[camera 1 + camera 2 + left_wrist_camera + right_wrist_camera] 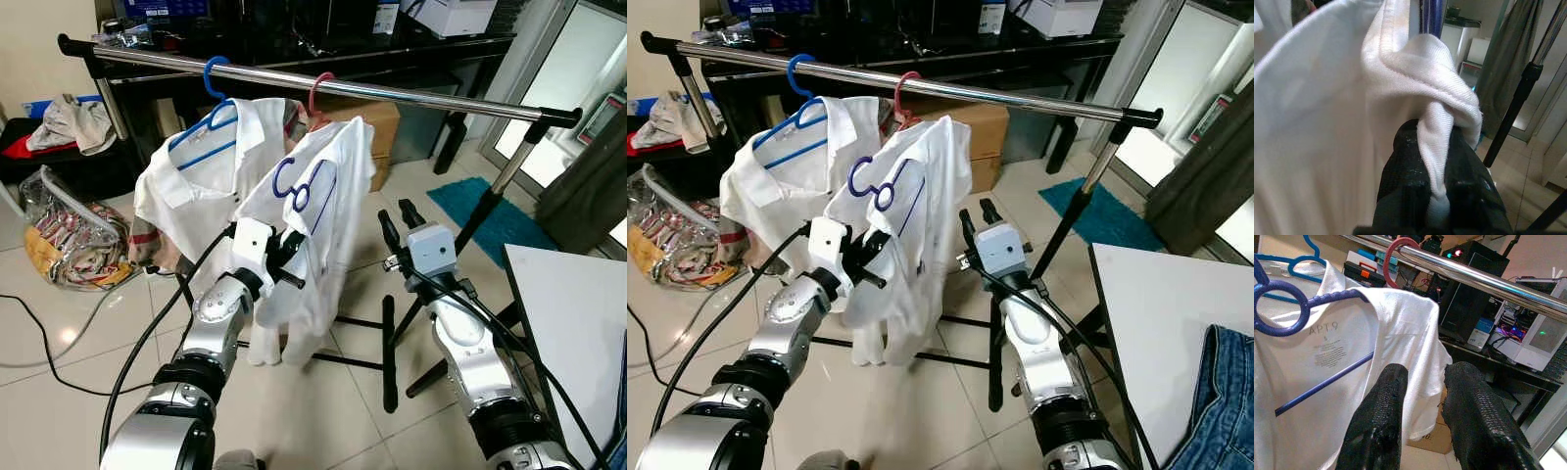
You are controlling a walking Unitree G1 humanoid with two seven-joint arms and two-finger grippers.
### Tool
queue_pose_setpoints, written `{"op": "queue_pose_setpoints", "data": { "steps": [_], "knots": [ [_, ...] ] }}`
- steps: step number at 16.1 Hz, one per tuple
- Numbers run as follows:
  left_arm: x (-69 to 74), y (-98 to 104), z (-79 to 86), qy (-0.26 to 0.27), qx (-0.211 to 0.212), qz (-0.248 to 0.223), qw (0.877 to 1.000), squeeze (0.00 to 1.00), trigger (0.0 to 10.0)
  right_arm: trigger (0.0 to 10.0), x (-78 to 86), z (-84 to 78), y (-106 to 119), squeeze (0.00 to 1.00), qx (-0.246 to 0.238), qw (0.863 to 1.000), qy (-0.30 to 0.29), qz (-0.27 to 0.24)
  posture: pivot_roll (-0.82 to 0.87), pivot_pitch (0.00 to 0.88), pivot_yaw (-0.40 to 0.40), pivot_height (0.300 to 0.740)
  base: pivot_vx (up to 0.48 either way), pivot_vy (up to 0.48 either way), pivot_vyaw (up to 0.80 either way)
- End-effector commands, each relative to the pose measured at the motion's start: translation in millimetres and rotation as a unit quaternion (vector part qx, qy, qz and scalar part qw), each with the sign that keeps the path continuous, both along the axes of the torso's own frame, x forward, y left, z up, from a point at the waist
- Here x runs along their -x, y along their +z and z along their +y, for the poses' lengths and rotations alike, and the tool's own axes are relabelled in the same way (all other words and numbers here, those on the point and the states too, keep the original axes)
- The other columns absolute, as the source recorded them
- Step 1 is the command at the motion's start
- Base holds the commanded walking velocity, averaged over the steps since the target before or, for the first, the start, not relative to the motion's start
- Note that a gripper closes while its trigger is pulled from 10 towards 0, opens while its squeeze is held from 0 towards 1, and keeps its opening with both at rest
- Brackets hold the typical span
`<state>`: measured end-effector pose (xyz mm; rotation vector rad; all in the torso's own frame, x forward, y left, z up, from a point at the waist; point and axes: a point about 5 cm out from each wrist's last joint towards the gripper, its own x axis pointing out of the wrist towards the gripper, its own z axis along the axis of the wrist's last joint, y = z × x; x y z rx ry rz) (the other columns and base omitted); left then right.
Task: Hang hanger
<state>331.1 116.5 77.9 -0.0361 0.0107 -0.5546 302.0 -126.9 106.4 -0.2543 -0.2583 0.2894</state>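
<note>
A chrome rail [392,93] crosses the view at chest height. On it hang a blue hanger [214,76] carrying a white polo shirt [201,181] and a red hanger hook [318,90]. Below the rail, a white T-shirt [318,225] sits on a dark blue hanger [294,186] that is tilted, its hook off the rail. My left gripper [284,262] is shut on a fold of that T-shirt [1440,112]. Just right of the shirt, my right gripper [400,220] is open and holds nothing, its fingertips [1393,377] pointing toward the rail [1488,281].
The rack's black legs [388,362] spread over the tiled floor below my arms. A cardboard box [382,127] and a black desk stand behind the rail. A plastic bag [69,240] lies at left, a teal mat [480,211] at right, and a white table [578,313] with jeans [1225,401].
</note>
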Motion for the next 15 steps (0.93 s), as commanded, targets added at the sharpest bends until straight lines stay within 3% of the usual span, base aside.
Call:
{"op": "queue_pose_setpoints", "data": {
  "steps": [1,13,15],
  "knots": [
    [-3.1,12.1,-4.2,-0.009,0.004,-0.025,1.0,0.0,10.0,10.0,-1.9,-1.9,0.5,0.0,-0.003,1.0,-0.008,0.003,0.23,0.0,-0.043,0.74,0.311,0.0,0.0],
    [-4.2,15.6,-8.0,-0.025,-0.008,-0.028,0.999,0.0,10.0,10.0,-3.2,0.0,1.7,0.0,-0.008,1.0,-0.009,0.003,0.22,0.0,-0.034,0.74,0.413,0.0,0.0],
    [-3.9,15.8,-8.0,-0.027,-0.012,-0.029,0.999,0.0,10.0,10.0,-3.4,0.3,1.3,0.0,-0.008,1.0,-0.009,0.004,0.22,0.0,-0.034,0.74,0.0,0.0,0.0]
  ]
}}
